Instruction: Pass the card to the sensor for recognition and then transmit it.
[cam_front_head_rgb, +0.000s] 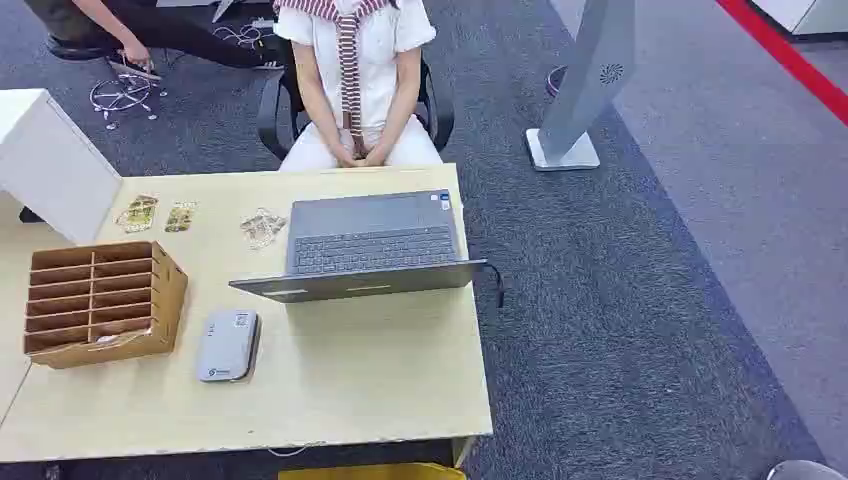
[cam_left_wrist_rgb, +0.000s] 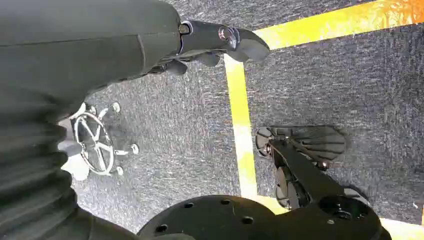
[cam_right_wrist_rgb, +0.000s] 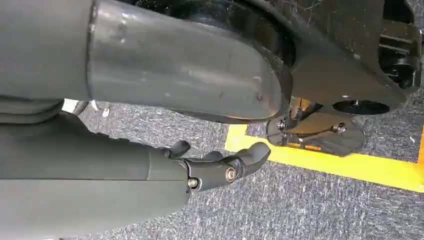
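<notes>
Down at the robot's sides, both hands hang over dark grey carpet crossed by yellow floor tape; the left hand shows loosely parted fingers with nothing between them, and the right hand likewise holds nothing, its fingers slack and apart. Nearest on the pale wooden rectangular table lies the flat grey rounded-corner card sensor, its long axis running roughly near to far, tilted a little; just left of it, apart, stands the brown cardboard slotted sorting box with two columns of narrow horizontal slots facing upward and toward the robot. Beyond the sensor sits the open grey laptop, its keyboard turned toward the far side and its lid leaning out toward the robot's edge of the table. Farther back, left of the laptop, three small patterned cards lie flat in a rough row: one greenish-yellow card nearest the white box, a second similar card just beside it, and a third paler card close to the laptop's corner; the first two have their long axes running near to far, slightly slanted; the third's direction I cannot tell. Behind the table a person in a white top sits on a black chair, hands together in the lap; to the right stands a grey upright panel on a white base.
</notes>
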